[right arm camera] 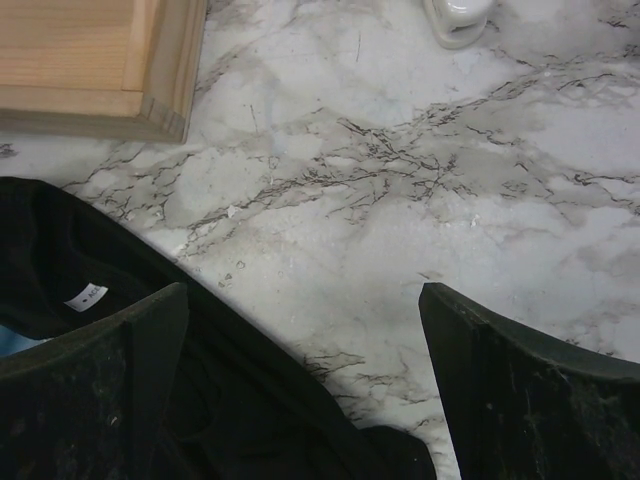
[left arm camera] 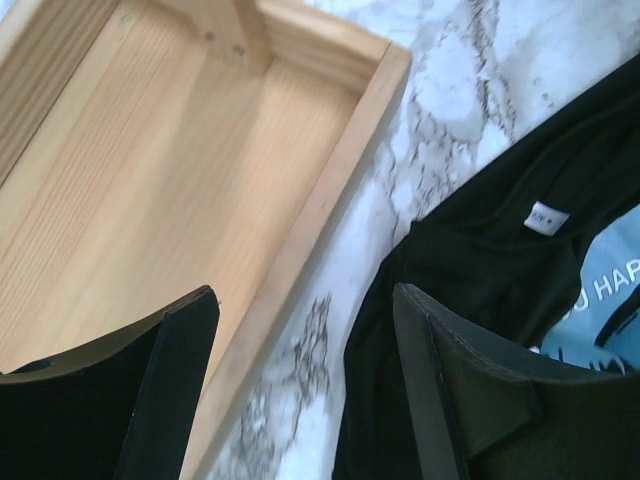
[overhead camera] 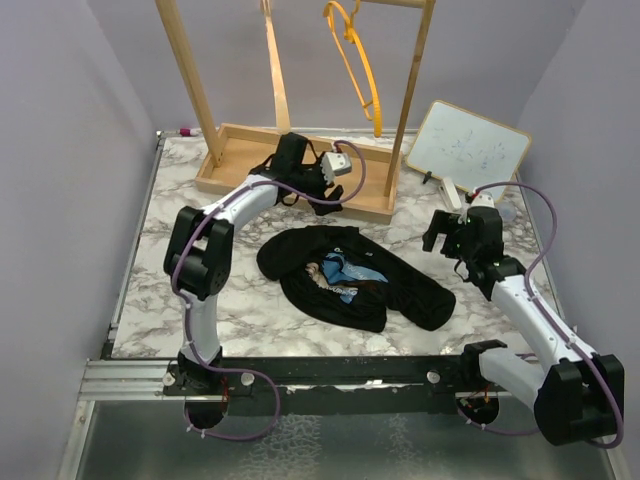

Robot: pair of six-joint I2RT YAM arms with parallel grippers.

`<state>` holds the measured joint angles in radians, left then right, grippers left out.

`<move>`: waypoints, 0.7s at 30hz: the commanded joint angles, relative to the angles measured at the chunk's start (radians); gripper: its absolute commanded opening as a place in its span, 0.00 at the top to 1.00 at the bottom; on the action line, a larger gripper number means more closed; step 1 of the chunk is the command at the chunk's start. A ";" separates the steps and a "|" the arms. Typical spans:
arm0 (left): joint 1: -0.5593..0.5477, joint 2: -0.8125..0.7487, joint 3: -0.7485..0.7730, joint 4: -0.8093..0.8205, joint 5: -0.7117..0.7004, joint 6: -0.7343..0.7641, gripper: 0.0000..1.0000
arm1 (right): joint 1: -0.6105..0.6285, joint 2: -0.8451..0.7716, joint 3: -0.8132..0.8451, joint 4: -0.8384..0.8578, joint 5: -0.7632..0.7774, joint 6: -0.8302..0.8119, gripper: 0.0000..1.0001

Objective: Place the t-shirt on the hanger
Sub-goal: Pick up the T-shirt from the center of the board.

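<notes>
The black t-shirt (overhead camera: 350, 275) lies crumpled on the marble table, its blue and white print partly showing. The yellow-orange hanger (overhead camera: 358, 60) hangs from the wooden rack at the back. My left gripper (overhead camera: 322, 192) is open and empty above the shirt's far edge, next to the rack's base tray. In the left wrist view the gripper (left arm camera: 305, 330) is over bare marble between the tray (left arm camera: 150, 180) and the shirt (left arm camera: 480, 260). My right gripper (overhead camera: 440, 235) is open and empty, right of the shirt. In the right wrist view the gripper (right arm camera: 305, 300) is over the shirt's edge (right arm camera: 230, 400).
The wooden rack's base tray (overhead camera: 240, 150) stands at the back, with slanted uprights. A pale wooden strip (overhead camera: 275, 60) hangs left of the hanger. A small whiteboard (overhead camera: 467, 148) leans at the back right. A white object (right arm camera: 458, 18) sits on the marble.
</notes>
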<state>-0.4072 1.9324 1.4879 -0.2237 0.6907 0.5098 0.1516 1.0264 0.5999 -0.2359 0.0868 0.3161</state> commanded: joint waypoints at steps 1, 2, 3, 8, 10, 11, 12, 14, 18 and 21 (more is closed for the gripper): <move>-0.053 0.110 0.133 -0.100 0.101 0.054 0.30 | 0.003 -0.055 0.011 -0.044 -0.019 0.017 0.01; -0.060 0.127 0.145 -0.116 0.108 0.062 0.31 | 0.003 -0.062 0.013 -0.053 -0.020 0.018 0.01; -0.065 0.137 0.146 -0.122 0.117 0.070 0.34 | 0.003 -0.066 0.015 -0.059 -0.022 0.016 0.01; -0.075 0.156 0.119 -0.159 0.149 0.116 0.46 | 0.003 -0.081 0.018 -0.085 -0.031 0.014 0.01; -0.078 0.160 0.108 -0.174 0.165 0.135 0.47 | 0.003 -0.084 0.018 -0.094 -0.033 0.011 0.01; -0.080 0.164 0.105 -0.181 0.173 0.140 0.47 | 0.003 -0.084 0.018 -0.099 -0.032 0.008 0.01; -0.083 0.168 0.107 -0.197 0.181 0.150 0.48 | 0.003 -0.085 0.018 -0.103 -0.031 0.007 0.01; -0.090 0.178 0.113 -0.220 0.188 0.167 0.49 | 0.003 -0.090 0.016 -0.102 -0.032 0.008 0.01; -0.103 0.201 0.117 -0.244 0.189 0.190 0.49 | 0.003 -0.084 0.014 -0.101 -0.041 0.009 0.01; -0.109 0.230 0.119 -0.244 0.180 0.197 0.49 | 0.003 -0.080 0.016 -0.103 -0.042 0.009 0.01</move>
<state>-0.5026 2.1166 1.5997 -0.4332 0.8272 0.6636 0.1513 0.9554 0.5999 -0.3252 0.0700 0.3210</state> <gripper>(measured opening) 0.515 0.994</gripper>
